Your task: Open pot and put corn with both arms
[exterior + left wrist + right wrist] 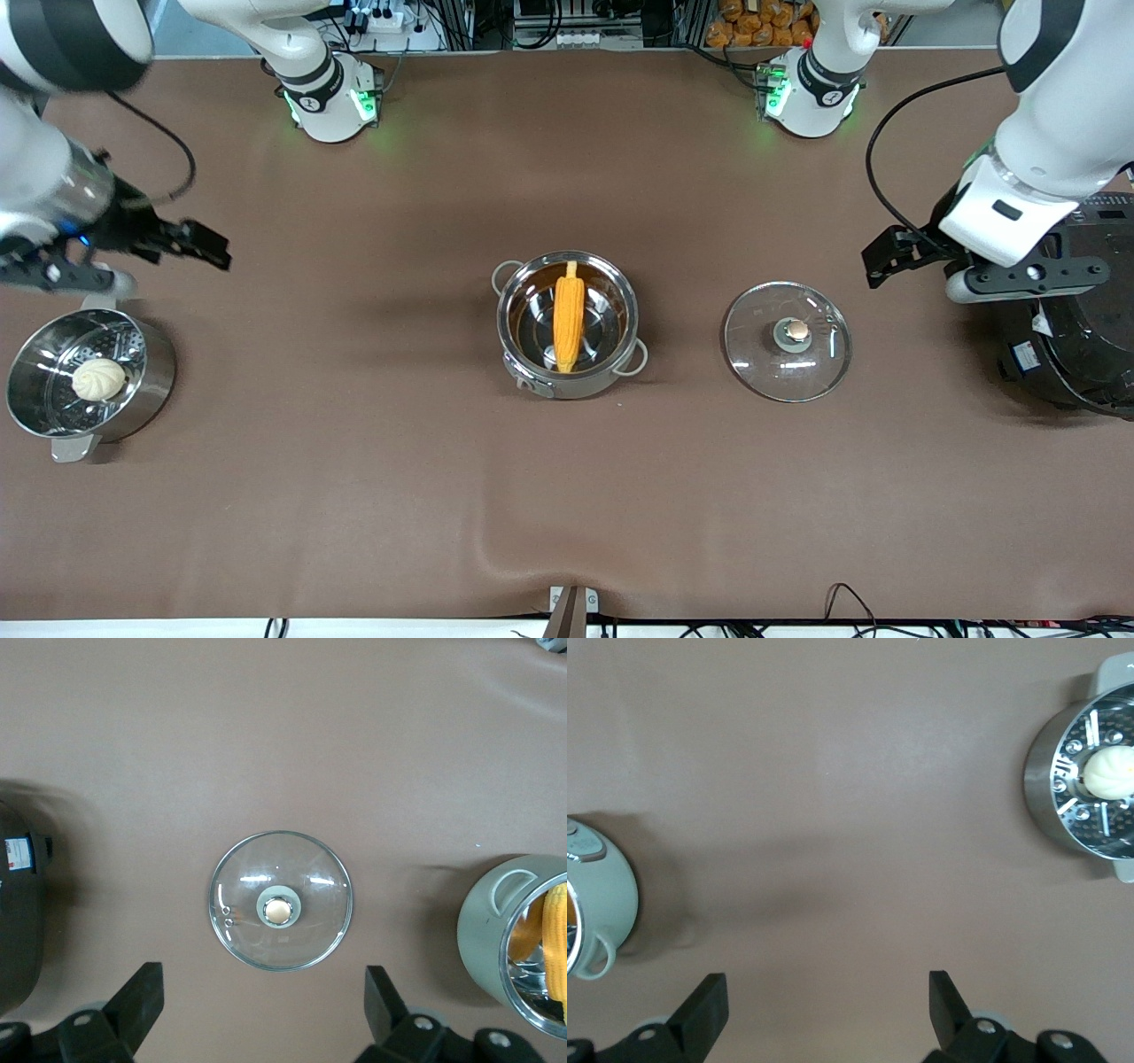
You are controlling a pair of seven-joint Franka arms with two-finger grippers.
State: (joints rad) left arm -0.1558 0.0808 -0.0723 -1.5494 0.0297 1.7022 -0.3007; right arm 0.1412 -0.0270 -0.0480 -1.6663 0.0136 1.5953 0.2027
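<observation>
We see the corn (568,315) lying in the open pot (567,324), its lid (787,341) beside it on the worktop (567,496). Both tools, left tool (886,257) and right tool (190,246), hang wide open and empty. We judge a careless left-arm swing could knock the lid.

Brown cloth-covered table (354,496), cluttered equipment racks (576,22), cables (842,598)

No readable text anywhere | black cooker (1076,354): small white stickers on its side, print too small to make out | same sticker in the left wrist view (18,855): marks blurred, unreadable | pot, lid, worktop: no lettering seen
</observation>
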